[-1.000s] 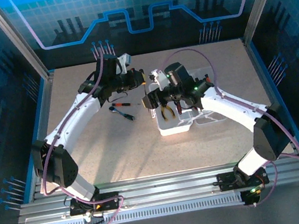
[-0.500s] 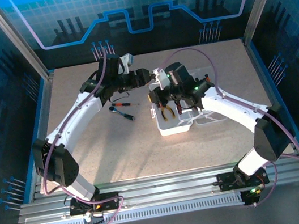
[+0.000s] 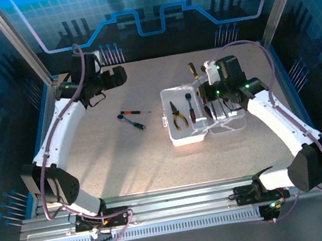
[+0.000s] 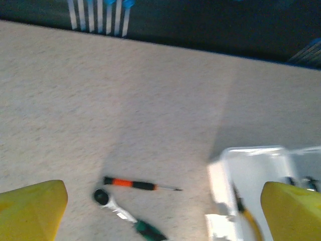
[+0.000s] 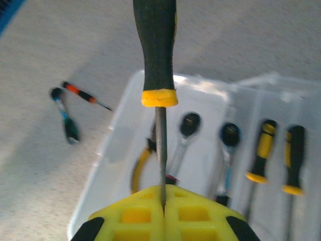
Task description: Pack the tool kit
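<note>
My right fingers [image 5: 150, 213] are pressed together on the bare metal shaft of a black-and-yellow screwdriver [image 5: 155, 50]. They hold it over the far edge of the clear tool case [image 3: 186, 141], with the handle pointing away past that edge. The case lies open on the speckled worktop [image 3: 126, 169], its lid [image 3: 231, 125] folded out flat on the case's right side. Inside the case are yellow-handled pliers [image 5: 143, 168] nearest its left wall. To their right are two ratchet wrenches [image 5: 185, 130], then two more black-and-yellow screwdrivers [image 5: 263, 150] towards the lid side. My left fingers [image 4: 30, 208] stand wide apart and hold nothing, raised well to the left of the case and beyond its far edge. On the worktop left of the case, a slim orange-and-black screwdriver [image 3: 133, 112] and a green-handled ratchet [image 3: 130, 120] lie close together.
</note>
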